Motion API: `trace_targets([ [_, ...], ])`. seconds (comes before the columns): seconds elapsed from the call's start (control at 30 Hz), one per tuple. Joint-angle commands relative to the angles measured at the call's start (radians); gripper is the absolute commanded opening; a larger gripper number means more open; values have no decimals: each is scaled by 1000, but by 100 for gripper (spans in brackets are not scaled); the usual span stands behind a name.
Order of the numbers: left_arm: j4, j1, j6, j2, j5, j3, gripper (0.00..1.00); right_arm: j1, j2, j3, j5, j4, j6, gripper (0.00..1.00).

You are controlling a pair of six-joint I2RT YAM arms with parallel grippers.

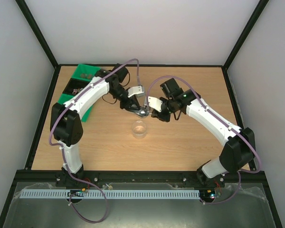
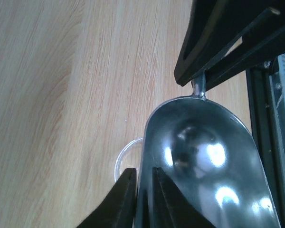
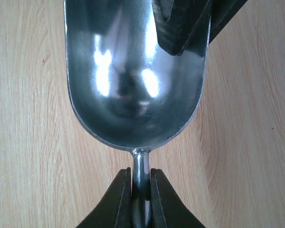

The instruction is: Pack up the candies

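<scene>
A: While both arms meet mid-table, where are the candies?

B: Far left. They're in the tray compartments at the back-left corner, small dark and pinkish bits. Well apart from both sets of fingers.

A: Left gripper?

B: Reaches in from the tray side. Fingers pinched on the side wall of the scoop, one inside the bowl, one outside. The gap is narrow and the wall fills it.

A: Scoop itself?

B: Hangs between the two grippers, above the table. Bowl opens toward both wrist cameras, shiny, bright reflections inside.

A: Jar?

B: Upright on the table, clear, just nearer the arm bases than the scoop. In the left wrist view its rim peeks out beside the outer finger.

A: Right gripper?

B: Clamped on the scoop's thin handle, a finger on each side, both touching. The handle runs straight out between them into the bowl.
</scene>
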Motion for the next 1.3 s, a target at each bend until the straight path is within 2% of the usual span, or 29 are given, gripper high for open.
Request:
trace_targets([
  [0.0, -9, 2, 37, -12, 19, -12, 4, 6, 4, 45, -34, -29, 39, 3],
  [0.07, -4, 14, 38, -26, 43, -19, 2, 5, -8, 38, -41, -12, 70, 9],
  [0.13, 13, 37, 31, -46, 74, -33, 2, 3, -20, 30, -46, 13, 117, 19],
  [0.2, 47, 75, 15, -81, 121, -58, 2, -6, -33, 35, -85, 25, 185, 34],
  [0.27, 62, 109, 36, -118, 183, -83, 2, -22, -54, 36, -164, 38, 237, 54],
  [0.33, 66, 132, 56, -150, 219, -99, 2, -42, -80, 27, -251, 68, 290, 67],
  [0.43, 46, 148, 103, -190, 259, -117, 2, -57, -126, -3, -336, 140, 341, 69],
  [0.57, 40, 150, 150, -253, 296, -150, 2, -59, -211, -77, -365, 304, 405, 76],
  [0.67, 78, 151, 155, -304, 313, -183, 2, -59, -258, -122, -392, 386, 424, 76],
  [0.73, 126, 150, 121, -333, 315, -204, 2, -58, -243, -94, -429, 352, 420, 74],
  [0.83, 146, 149, 113, -352, 326, -213, 2, -57, -195, -40, -471, 263, 401, 65],
  [0.93, 150, 148, 107, -361, 341, -209, 2, -56, -195, -38, -489, 269, 389, 60],
  [1.1, 168, 149, 90, -375, 349, -222, 2, -31, -186, -34, -468, 299, 388, 41],
  [1.27, 181, 148, 84, -387, 350, -245, 2, -16, -181, -25, -465, 309, 386, 35],
])
